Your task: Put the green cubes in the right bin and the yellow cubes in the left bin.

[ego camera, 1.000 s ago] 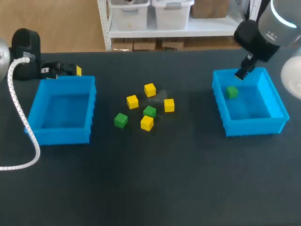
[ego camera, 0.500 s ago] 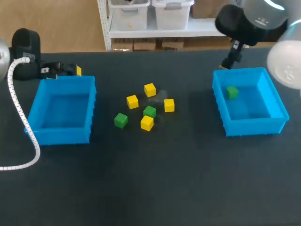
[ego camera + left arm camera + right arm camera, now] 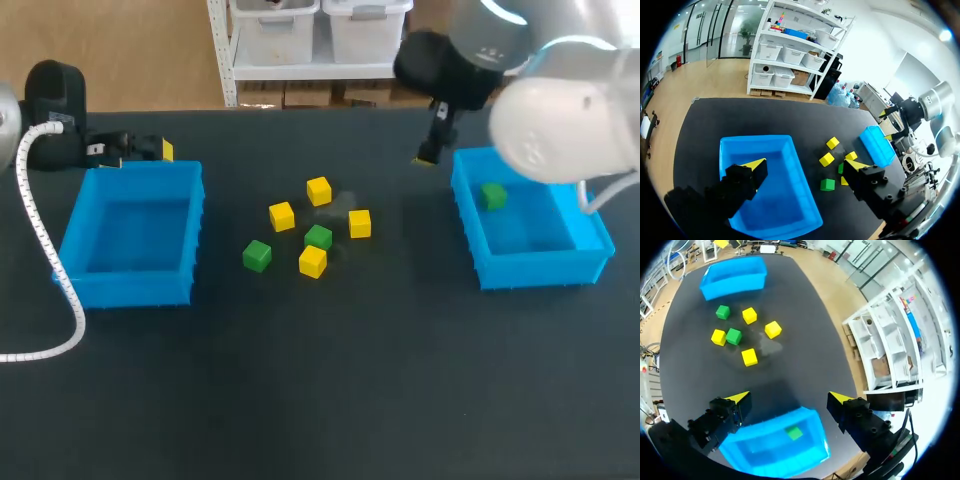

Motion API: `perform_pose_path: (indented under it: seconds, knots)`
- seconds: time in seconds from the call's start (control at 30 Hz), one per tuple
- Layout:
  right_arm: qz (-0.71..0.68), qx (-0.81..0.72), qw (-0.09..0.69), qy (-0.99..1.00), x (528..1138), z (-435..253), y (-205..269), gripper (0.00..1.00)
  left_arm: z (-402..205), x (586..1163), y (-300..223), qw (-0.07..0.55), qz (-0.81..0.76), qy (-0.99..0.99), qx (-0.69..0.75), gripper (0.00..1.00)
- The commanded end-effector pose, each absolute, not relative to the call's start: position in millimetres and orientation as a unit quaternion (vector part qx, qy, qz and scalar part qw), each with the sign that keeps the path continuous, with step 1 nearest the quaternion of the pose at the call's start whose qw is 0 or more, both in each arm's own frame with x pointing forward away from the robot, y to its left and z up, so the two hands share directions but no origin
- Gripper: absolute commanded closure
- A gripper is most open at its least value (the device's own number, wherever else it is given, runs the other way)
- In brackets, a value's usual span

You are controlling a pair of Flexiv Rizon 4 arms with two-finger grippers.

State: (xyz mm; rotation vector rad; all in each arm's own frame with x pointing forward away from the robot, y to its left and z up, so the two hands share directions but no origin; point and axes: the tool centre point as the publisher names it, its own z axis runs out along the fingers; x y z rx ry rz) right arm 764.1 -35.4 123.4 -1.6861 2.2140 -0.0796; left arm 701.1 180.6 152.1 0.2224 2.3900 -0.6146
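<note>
Your right pincer (image 3: 789,397) is wide open and holds nothing. It hangs just beside the right bin (image 3: 530,270), on the side facing the loose cubes. One green cube (image 3: 491,196) lies inside that bin. Well apart from the bin, a middle green cube (image 3: 318,237) touches a yellow cube (image 3: 312,261). You might pinch both together, or knock the yellow one away. Your left pincer (image 3: 806,164), far from that bin, is open and holds nothing too.

Right arm (image 3: 565,120): wore a glossy white-grey rounded casing; wrist section was black.
Left arm (image 3: 55,95): was black and rounded.
Cable (image 3: 20,170): was white, spiral-wrapped.
Left gripper (image 3: 806,164): had black blocky fingers (image 3: 740,182), yellow-tipped.
</note>
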Motion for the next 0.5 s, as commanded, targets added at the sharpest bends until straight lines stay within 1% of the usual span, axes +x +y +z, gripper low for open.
perform_pose_path:
  seconds: [0.03, 0.5]
  knots:
    - [-0.022, -0.606, 0.161, 0.779, 769, 116, -19, 0.0, 151, 701, 183, 0.328, -0.239, 0.91, 0.087, 0.0]
    - [0.009, -0.601, 0.128, 0.789, 748, 93, 27, 0.0, 151, 701, 183, 0.328, -0.239, 0.91, 0.087, 0.0]
